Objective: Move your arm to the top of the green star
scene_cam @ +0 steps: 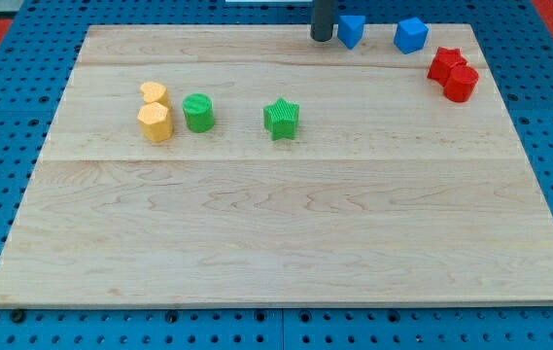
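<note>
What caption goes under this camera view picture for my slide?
My tip sits at the board's top edge beside a blue block, up and right of the green star.

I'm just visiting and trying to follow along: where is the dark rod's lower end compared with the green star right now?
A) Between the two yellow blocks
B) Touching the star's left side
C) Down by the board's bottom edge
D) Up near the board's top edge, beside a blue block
D: my tip sits at the board's top edge just left of a blue block, well apart from the green star.
</note>
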{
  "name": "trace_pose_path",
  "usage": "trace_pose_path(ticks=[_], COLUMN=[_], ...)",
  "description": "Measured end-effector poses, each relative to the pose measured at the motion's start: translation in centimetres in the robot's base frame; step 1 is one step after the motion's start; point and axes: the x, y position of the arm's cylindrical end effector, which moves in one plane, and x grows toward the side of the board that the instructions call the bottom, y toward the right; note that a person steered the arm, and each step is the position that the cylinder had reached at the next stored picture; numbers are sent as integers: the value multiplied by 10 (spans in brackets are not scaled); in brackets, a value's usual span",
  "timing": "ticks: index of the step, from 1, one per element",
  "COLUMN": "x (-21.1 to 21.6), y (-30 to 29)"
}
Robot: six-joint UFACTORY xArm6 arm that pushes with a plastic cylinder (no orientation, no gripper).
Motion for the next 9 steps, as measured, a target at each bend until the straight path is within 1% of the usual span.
trace_pose_path(ticks=[2, 3, 4, 5, 6, 7, 9], x=[-4, 8, 39, 89, 111, 87, 87], y=[-2, -7, -3, 3, -41, -56, -59])
